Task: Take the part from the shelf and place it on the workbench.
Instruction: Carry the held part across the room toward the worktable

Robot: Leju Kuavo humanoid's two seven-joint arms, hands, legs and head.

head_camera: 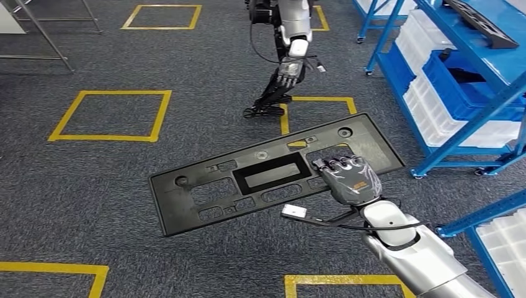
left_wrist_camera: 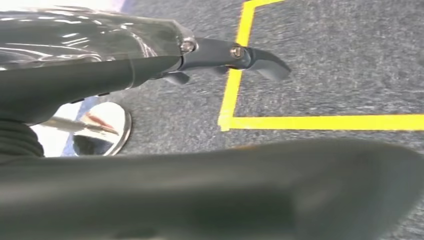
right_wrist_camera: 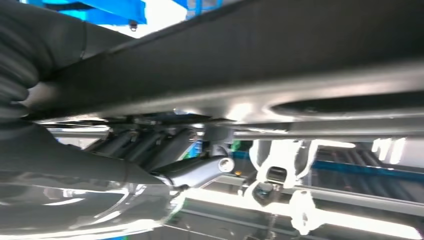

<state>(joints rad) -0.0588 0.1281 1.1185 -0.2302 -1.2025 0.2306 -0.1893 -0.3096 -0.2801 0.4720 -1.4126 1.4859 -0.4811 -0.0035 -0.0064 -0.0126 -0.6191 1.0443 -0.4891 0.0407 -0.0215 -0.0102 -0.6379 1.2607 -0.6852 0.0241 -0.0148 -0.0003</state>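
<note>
— Which step was in hand?

— The carry. The right hand (head_camera: 348, 179) gripped the part (head_camera: 273, 174), a long flat black panel with cut-outs, fingers curled over its near edge, holding it level above the grey carpet (head_camera: 205, 74). It was already off the blue shelf (head_camera: 459, 81), which stood at two o'clock.

— And the left hand?

— The left hand (left_wrist_camera: 235, 55) hung over the carpet by a yellow tape square (left_wrist_camera: 235, 90); fingers fairly straight, nothing in them that I could see.

— Next move?

— Probably turning and walking toward the tabletop, which I couldn't see, keeping the panel flat.

— Obstacles?

— Another robot (head_camera: 291, 43) at twelve o'clock, with a cable (head_camera: 263, 110) looping from its arm. The shelf's leg (head_camera: 419, 172) sat near the panel's right end.
</note>
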